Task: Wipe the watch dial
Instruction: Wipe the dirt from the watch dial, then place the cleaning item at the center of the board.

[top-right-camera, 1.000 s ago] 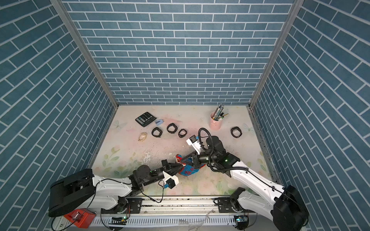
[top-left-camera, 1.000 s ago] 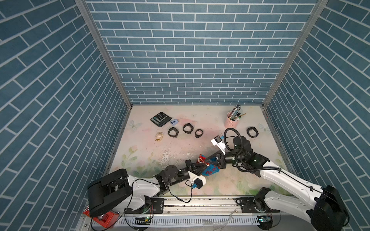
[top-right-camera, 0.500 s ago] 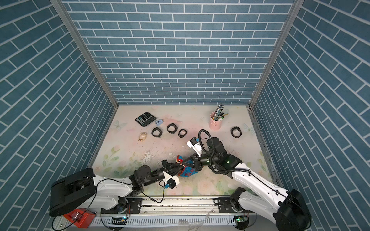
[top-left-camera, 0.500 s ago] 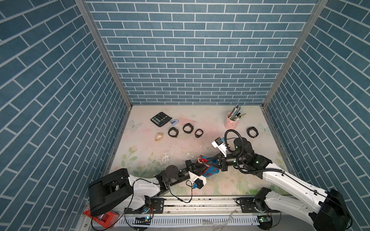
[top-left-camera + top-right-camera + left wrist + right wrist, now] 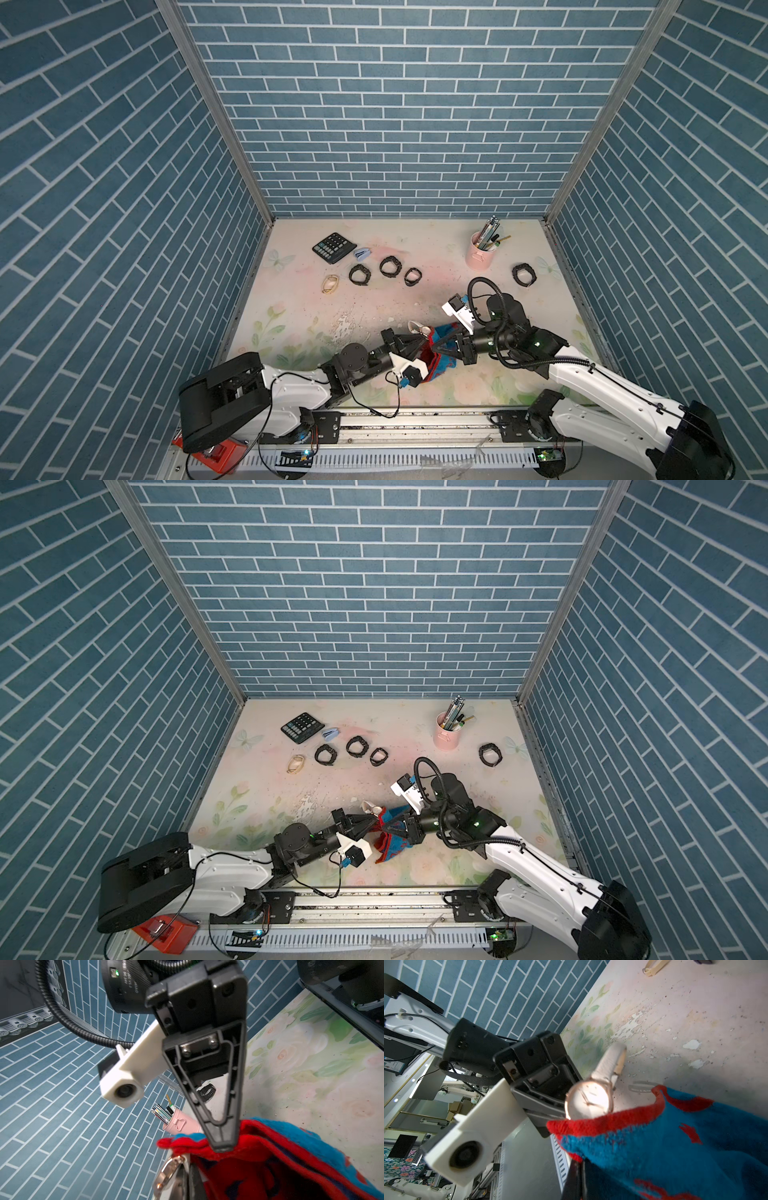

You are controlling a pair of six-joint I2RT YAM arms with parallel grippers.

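Left jaws: pinching the white-strapped wristwatch (image 5: 593, 1093).
Right jaws: pinching the red-and-blue cloth (image 5: 675, 1147), its edge against the dial (image 5: 586, 1103).
Wristwatch place: robot-side of the pink pen cup (image 5: 478, 255), well apart.

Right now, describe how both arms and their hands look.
The left arm and right arm have white shells with black joints. The left hand and right hand have black triangular fingers and white camera mounts. A black corrugated hose loops at the right wrist.
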